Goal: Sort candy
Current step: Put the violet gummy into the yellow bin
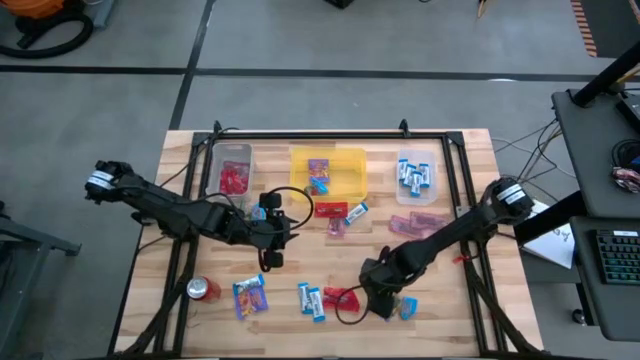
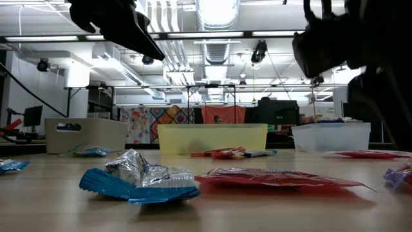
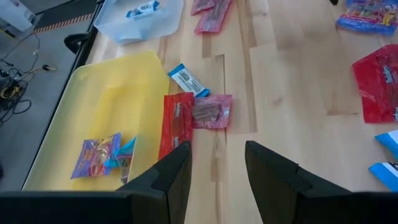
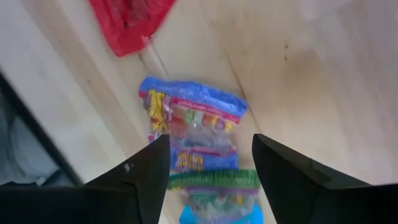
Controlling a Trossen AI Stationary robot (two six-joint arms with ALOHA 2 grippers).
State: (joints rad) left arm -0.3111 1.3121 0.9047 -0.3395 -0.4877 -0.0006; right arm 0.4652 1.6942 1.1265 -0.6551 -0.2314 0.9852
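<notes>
Black fingers of the right gripper stand apart over a purple multicolour packet that lies flat on the wooden worktop, close to the front edge and right of the middle; nothing is clamped in them, and the packet shows between the two fingers in the wrist view. Just beside it lies a flat red packet, and a pair of blue-and-white bars sits a little farther left along the same edge. To do this pick well, my judgement is that the claw should come straight down with one finger on each long side of the packet, press lightly to the wood and close on the middle, so the slick wrapper neither slides away nor drags the red one along. The left gripper waits near the middle of the worktop, its fingers apart and empty, facing the yellow tray at the back edge, where one purple packet already lies. Clear bins flank that tray: the left bin holds red packets, the right bin holds blue bars. More candy lies scattered between.
</notes>
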